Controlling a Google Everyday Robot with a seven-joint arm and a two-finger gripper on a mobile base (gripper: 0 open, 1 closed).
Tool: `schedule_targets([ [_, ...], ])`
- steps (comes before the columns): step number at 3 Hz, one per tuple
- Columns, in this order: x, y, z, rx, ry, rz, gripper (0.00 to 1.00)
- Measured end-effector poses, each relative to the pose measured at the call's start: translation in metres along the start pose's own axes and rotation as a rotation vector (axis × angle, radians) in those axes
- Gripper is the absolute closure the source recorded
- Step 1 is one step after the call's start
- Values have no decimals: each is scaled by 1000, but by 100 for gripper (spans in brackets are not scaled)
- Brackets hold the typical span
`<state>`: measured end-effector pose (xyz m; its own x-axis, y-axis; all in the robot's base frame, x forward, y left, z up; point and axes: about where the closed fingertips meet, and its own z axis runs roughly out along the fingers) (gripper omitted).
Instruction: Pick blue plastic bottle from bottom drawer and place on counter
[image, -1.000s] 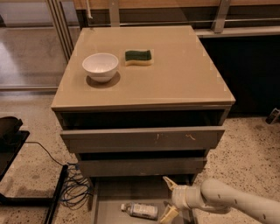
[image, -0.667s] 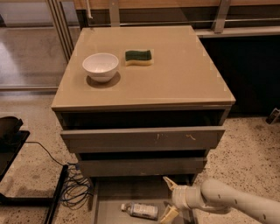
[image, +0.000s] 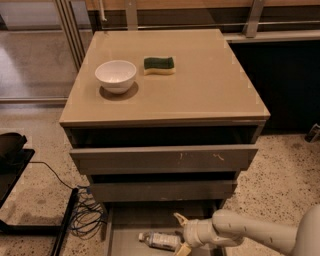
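Observation:
The blue plastic bottle (image: 159, 240) lies on its side on the floor of the open bottom drawer (image: 125, 225), cap to the left. My gripper (image: 181, 233) reaches in from the lower right. It is open, with one finger (image: 180, 219) above and one at the frame's bottom edge, just right of the bottle and apart from it. The beige counter (image: 200, 80) tops the cabinet.
A white bowl (image: 115, 75) and a green-and-yellow sponge (image: 159, 64) sit on the counter's back left. The two upper drawers (image: 165, 159) stand slightly pulled out above the bottom one. Cables (image: 82, 215) and a black stand (image: 10, 165) lie on the floor at left.

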<state>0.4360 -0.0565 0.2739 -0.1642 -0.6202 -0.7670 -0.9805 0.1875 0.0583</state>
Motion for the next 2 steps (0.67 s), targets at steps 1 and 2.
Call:
schedule_targets([
  [1,25,2,40,-18,-15,36,0],
  [2,42,2,62,-2,-29,52,0],
])
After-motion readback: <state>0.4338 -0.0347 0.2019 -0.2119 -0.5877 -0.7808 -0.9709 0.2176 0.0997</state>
